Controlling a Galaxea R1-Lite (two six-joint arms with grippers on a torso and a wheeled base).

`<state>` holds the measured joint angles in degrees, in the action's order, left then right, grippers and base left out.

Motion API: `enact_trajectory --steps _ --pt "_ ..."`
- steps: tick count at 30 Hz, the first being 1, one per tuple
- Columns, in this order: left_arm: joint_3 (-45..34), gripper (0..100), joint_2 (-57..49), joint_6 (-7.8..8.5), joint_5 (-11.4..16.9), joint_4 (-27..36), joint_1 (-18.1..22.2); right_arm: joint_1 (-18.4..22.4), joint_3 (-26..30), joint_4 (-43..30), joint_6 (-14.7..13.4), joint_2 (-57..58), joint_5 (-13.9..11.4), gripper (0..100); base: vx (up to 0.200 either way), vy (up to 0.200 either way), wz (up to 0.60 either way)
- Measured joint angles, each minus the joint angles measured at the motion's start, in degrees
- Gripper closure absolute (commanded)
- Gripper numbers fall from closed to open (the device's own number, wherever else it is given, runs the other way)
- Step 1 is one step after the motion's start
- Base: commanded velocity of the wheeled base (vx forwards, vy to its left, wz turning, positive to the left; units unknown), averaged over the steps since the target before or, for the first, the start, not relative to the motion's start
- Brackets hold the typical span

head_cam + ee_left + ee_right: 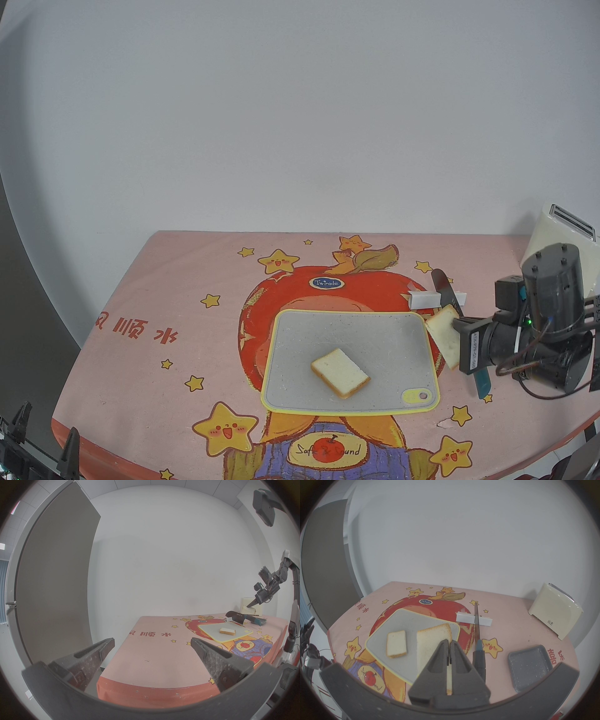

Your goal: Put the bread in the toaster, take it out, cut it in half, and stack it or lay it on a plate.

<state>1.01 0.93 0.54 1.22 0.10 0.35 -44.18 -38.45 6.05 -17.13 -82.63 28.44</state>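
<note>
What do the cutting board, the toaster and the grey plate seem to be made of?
Cutting board: probably plastic, matte speckled grey surface with a thin yellow rim.
Toaster: smooth cream shell with slight sheen, plastic or painted metal; the look leaves it open.
Grey plate: matte, faintly speckled, perhaps melamine or glazed ceramic.

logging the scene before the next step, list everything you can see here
loose bread half: 1, pale with brown crust, flat on the cutting board
held bread half: 1, same colours, raised near the board's right edge
cutting board: 1, grey with yellow rim, mid table
knife: 1, dark blade, teal handle, right of the board, blade on the knife rest
knife rest: 1, white, by the board's far right corner
toaster: 1, cream, far right
plate: 1, grey, square, near right
table: 1, pink, apple and star print
right gripper: shut on the held bread half
left gripper: open, off the table's near left corner
</note>
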Motion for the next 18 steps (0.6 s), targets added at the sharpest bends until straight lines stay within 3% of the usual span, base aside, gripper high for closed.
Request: enact_trajectory --steps 12,15,18 --pt "0.0 0 0.0 0.01 -0.16 -0.07 -0.11 -0.61 0.85 0.27 0.0 2.72 0.05 100 0.0 0.0 0.0" --pt "0.0 0 0.0 -0.07 -0.32 -0.1 -0.11 -0.78 0.85 0.27 0.0 2.84 0.02 100 0.0 -0.2 0.0" --pt "0.0 0 0.0 -0.16 -0.35 -0.1 -0.11 -0.74 0.85 0.27 -0.02 2.86 -0.01 100 0.0 0.0 0.0"
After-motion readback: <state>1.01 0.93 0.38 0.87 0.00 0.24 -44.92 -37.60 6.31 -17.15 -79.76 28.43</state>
